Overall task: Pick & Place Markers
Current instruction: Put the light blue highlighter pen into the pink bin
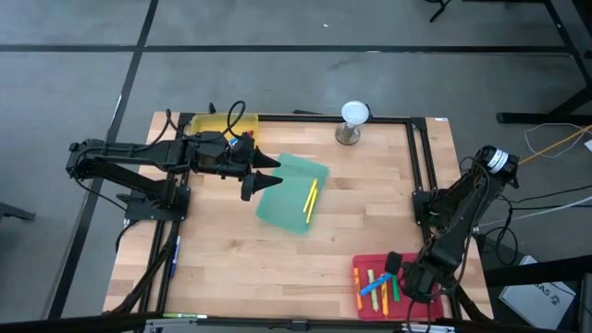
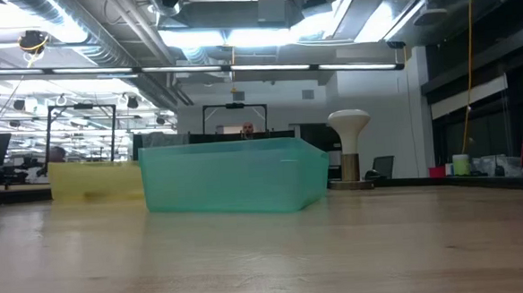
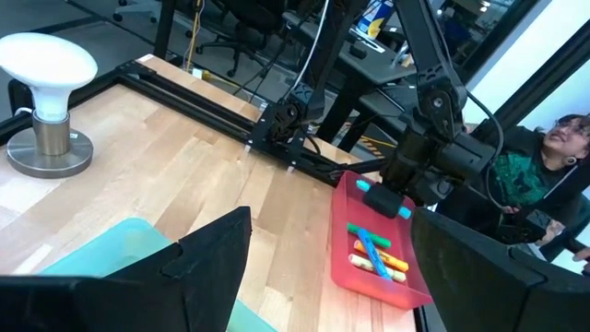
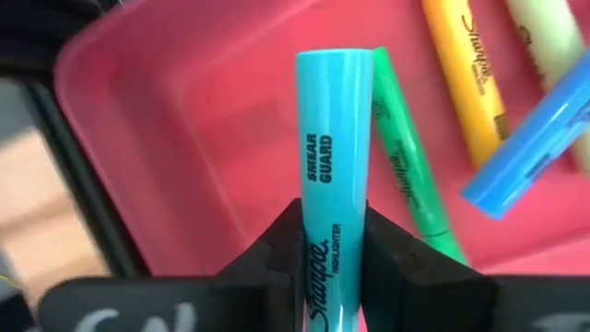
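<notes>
From above, the right gripper (image 1: 404, 277) hangs over the red tray (image 1: 363, 267) at the table's near right. The left gripper (image 1: 268, 174), parted and holding nothing, hovers beside the green tray (image 1: 287, 194) containing yellow markers (image 1: 310, 199). The right wrist view shows fingers (image 4: 406, 267) clamping a teal marker (image 4: 330, 138); its lower end is cut off.

A: Any print legible, right wrist view?

B: Yes. The teal marker (image 4: 332, 175), clamped between the right gripper's (image 4: 334, 244) fingers, reads "SMEAR GUARD" in dark capitals along its barrel. Below that, the script brand "Sharpie", with a smaller line beside it too fine to read.

A: Others?

B: The orange marker (image 4: 464, 78) in the red tray (image 4: 212, 138) carries "Sharpie" too. The green marker (image 4: 408, 157) has dark print along its barrel; I cannot make it out.

A: High view?

B: A box (image 1: 546, 298) on the floor by the table's corner shows "A5".
</notes>
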